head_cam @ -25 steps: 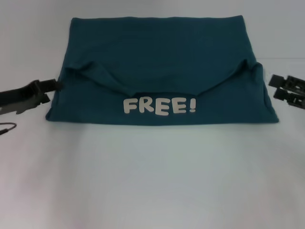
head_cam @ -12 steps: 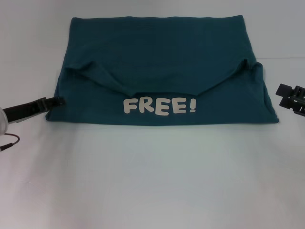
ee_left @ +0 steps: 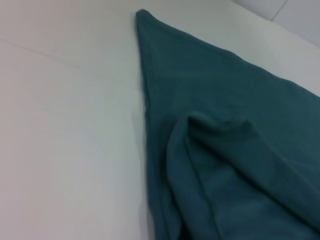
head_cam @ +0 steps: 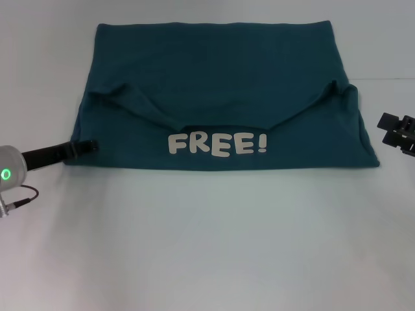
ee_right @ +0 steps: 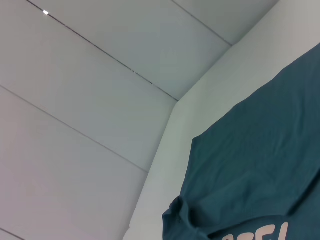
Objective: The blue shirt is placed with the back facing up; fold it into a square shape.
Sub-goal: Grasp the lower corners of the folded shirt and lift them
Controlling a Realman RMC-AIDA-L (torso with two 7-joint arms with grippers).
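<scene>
The blue shirt (head_cam: pixel 214 78) lies flat on the white table, folded. Its near part is turned over and shows the white lettering "FREE!" (head_cam: pixel 216 143). Both sleeves are tucked in as folds across the middle. My left gripper (head_cam: pixel 91 146) reaches in low from the left, and its tip is at the shirt's near-left edge. The left wrist view shows that edge and a folded sleeve (ee_left: pixel 220 150) close up. My right gripper (head_cam: pixel 389 129) is open and empty, just off the shirt's right edge. The right wrist view shows a shirt corner (ee_right: pixel 250 175).
The white table (head_cam: pixel 207 246) stretches out in front of the shirt. A cable (head_cam: pixel 19 197) hangs from the left wrist at the left edge. A white wall (ee_right: pixel 90 100) stands behind the table in the right wrist view.
My left gripper has turned and moved down at the shirt's near-left corner. My right gripper has drawn back to the right, away from the shirt.
</scene>
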